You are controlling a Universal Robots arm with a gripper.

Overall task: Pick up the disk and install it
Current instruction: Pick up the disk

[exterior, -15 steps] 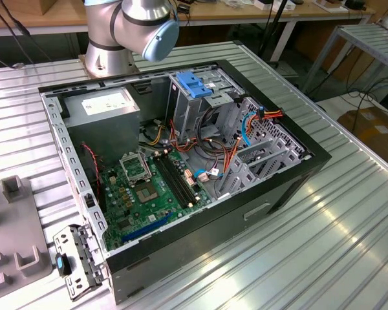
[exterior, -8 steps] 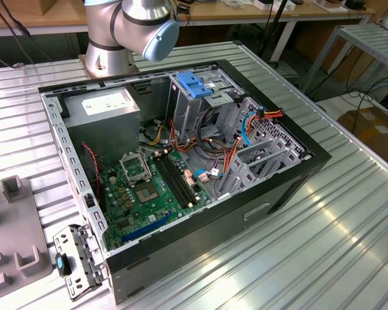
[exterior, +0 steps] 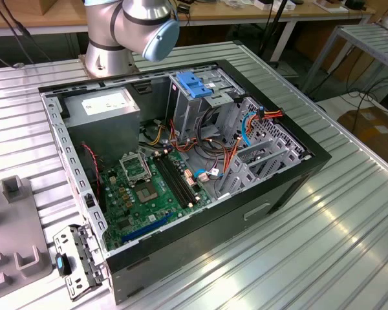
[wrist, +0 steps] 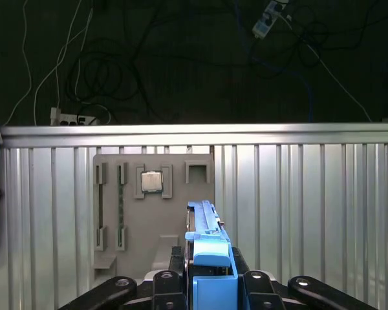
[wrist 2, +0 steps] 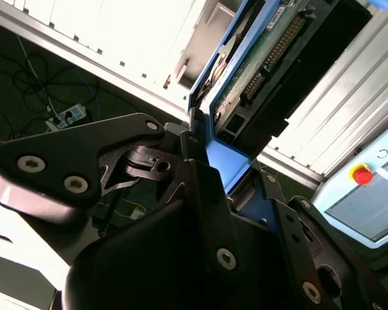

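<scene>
— Where is the exterior view looking from?
— High off the table [exterior: 336,245], angled down into the open computer case [exterior: 200,239]; I see the arm base [exterior: 110,58] at the far edge.
— And the wrist cameras?
— Both wrist views sit close behind my gripper [wrist: 210,258] and share the disk [wrist: 205,223] it clamps. The first wrist view faces down on the grey fixture plate [wrist: 155,213] at the table's edge, which the exterior view also catches.

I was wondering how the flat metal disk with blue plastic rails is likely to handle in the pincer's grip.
The flat metal disk with blue plastic rails is probably rigid: it juts straight from the black pincer without sagging. The smooth rail it is clamped by might slip. Its exposed green circuit board looks fragile, so knocks seem risky.
</scene>
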